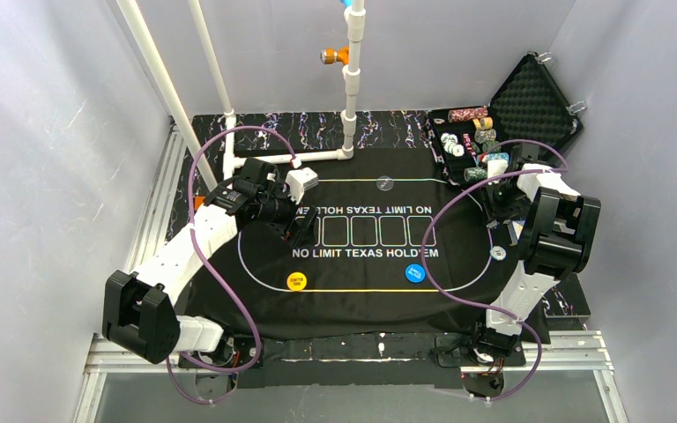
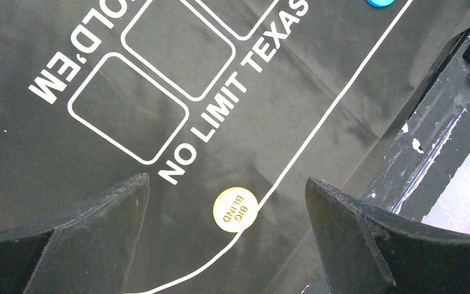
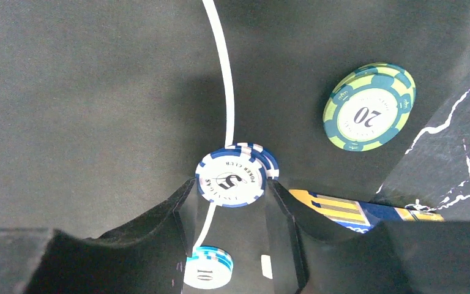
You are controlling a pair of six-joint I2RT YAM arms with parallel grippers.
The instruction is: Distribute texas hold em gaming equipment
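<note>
Found right end effector (image 3: 229, 191) pinching a white-and-blue chip (image 3: 231, 179) marked 5 by its edges, right over the white border line of the black mat (image 3: 98, 92). Looks like a second striped chip tucked behind it; cannot tell for sure. Spotted a green 20 chip (image 3: 369, 107) lying flat on the mat off to one side, apart from the fingers. Noted a pale-blue 10 chip (image 3: 207, 267) on the mat between the fingers, nearer the wrist. Noted a striped flat piece (image 3: 355, 211), yellow and blue, just beside one finger where the mat meets the marbled bench (image 3: 459, 153); cannot tell what it is.

Found left end effector (image 2: 225, 180) spread wide, gripping nothing, hanging over the mat's printed lettering. Spotted yellow button disc (image 2: 235, 209) reading BIG BLIND, flat on the mat, touching the border line, framed between the fingers but untouched. Caught blue button disc (image 2: 379, 2) at the top edge of that view, well apart.

From above, logged open foam-lined case (image 1: 538, 101) at the far right corner, chip stacks (image 1: 467, 141) along its near side, close by the right arm. Logged white pipe frame (image 1: 348, 106) at the mat's far edge and purple cable (image 1: 441, 256) looping over the mat's right half.
</note>
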